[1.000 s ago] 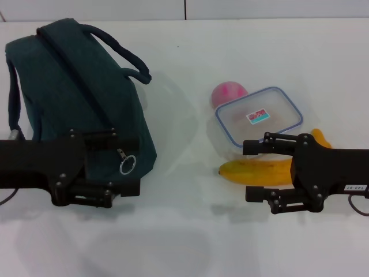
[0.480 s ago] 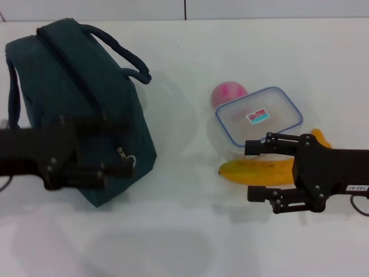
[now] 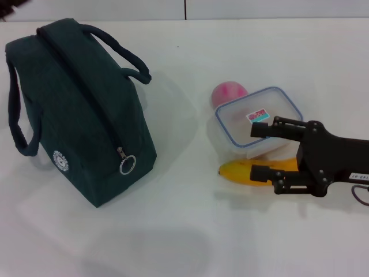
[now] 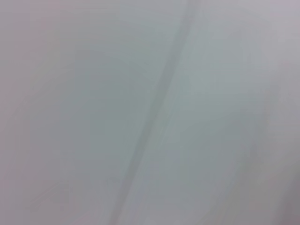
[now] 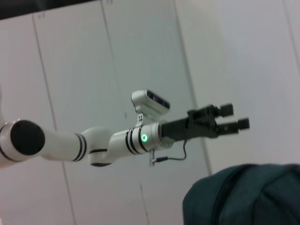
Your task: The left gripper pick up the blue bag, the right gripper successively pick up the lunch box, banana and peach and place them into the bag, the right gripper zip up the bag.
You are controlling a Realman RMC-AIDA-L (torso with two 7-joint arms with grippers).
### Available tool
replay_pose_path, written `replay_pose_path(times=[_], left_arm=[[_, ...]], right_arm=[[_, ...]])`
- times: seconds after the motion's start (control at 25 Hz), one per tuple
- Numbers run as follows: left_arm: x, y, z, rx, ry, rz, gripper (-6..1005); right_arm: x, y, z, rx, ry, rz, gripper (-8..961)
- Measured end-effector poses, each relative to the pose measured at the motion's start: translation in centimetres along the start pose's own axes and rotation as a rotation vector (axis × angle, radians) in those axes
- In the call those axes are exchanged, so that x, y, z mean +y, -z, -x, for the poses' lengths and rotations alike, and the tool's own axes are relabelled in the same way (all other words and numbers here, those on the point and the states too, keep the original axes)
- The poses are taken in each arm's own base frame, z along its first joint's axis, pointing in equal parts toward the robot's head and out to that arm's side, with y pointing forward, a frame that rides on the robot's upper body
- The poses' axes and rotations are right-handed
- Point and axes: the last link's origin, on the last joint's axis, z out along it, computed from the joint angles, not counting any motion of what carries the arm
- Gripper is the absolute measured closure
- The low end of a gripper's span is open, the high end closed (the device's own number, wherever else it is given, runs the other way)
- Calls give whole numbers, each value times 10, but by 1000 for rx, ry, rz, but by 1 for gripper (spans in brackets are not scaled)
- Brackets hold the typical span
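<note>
Left gripper [image 5: 229, 117], open & empty, has lifted clear above closed blue bag [image 3: 75, 109]; right gripper [image 3: 258, 151], open, now over lunch box [image 3: 253, 118] w/ nothing held; bag pickup not begun

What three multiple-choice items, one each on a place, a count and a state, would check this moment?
1. Where is the pink round peach?
A. behind the clear blue-rimmed plastic lunch box
B. inside the bag
C. in the right pincer

2. How many rope-like handles does the dark teal fabric bag show?
A. one
B. two
C. four

3. What state is the black labelled right pincer in?
A. shut on the banana
B. open, holding nothing
C. out of view

Answers:
1 A, it sits at the box's far corner.
2 B, one loop shows on each side.
3 B, its fingers are spread above the long yellow banana and the box. The black left pincer is raised above the bag.
</note>
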Motion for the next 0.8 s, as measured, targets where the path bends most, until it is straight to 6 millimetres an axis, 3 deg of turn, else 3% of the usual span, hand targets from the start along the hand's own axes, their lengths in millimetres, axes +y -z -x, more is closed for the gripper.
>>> replay_pose_path(times=[0.24,0.4,0.64,0.8], left_arm=[[-26,0,-21,-144,80,-178,137],[-28,1,-37,-279,160,-283,138],[11,1,-71,-438,205,-343,143],[39,-8,-69,-552,212,-363,201]], right_arm=[[-3,1,-1,-9,0,-29,184],[-6,0,-1,-5,4,-48,187],[-10,1,1,-16,11,-73,190],[-11,2,1,-14,18,-78,193]])
